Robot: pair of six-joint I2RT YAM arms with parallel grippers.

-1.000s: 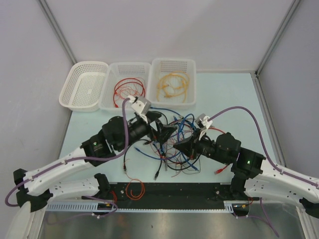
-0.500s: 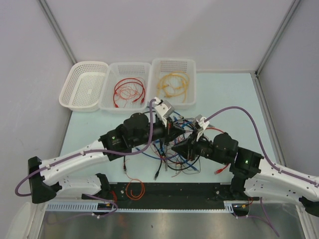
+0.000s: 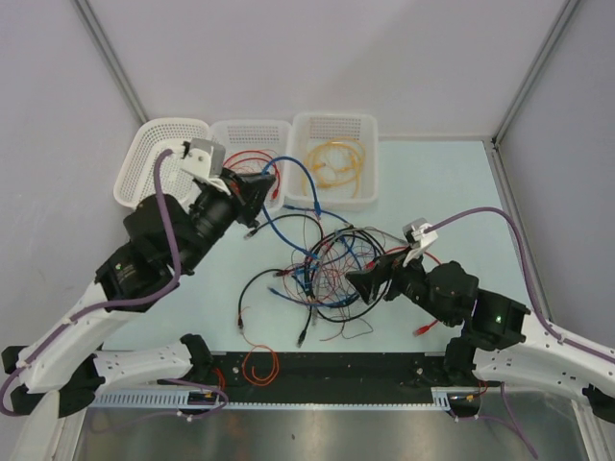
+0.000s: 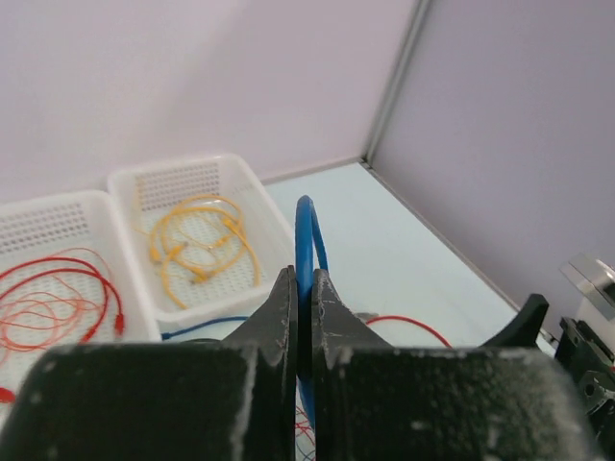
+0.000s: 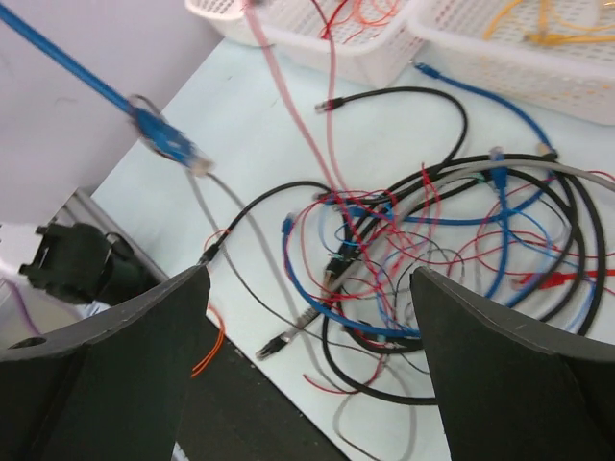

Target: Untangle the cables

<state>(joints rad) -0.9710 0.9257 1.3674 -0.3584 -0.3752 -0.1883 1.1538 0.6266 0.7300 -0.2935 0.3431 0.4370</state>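
Three white plastic mesh baskets (image 3: 173, 121) are sitting along the far edge of the pale blue table (image 3: 442, 202) in the overhead view. The middle one is carrying thin red wires (image 3: 248, 157) and the right one yellow cables (image 3: 332, 161). At the far left, by those baskets, the left gripper (image 3: 252, 187) is holding a thick blue cable (image 3: 293, 165) raised in an arc. The knotted tangle of black, blue and red cables (image 3: 332, 274) is lying mid-table, just beside the right gripper (image 3: 370, 280). To my eye nothing is pinning that pile. If the blue cable is threading through other loops, hauling on it risks dragging the whole knot along or cinching it tighter.

Through the left wrist camera, the left gripper (image 4: 304, 307) is pressing its jaws together on the blue cable (image 4: 306, 226), which is looping up above the fingers.

Through the right wrist camera, the right gripper (image 5: 309, 279) is standing wide apart and gripping nothing, looking down on the tangle (image 5: 432, 240). A blue plug (image 5: 168, 144) is hanging on a taut line at the left and could be catching on a neighbouring strand.
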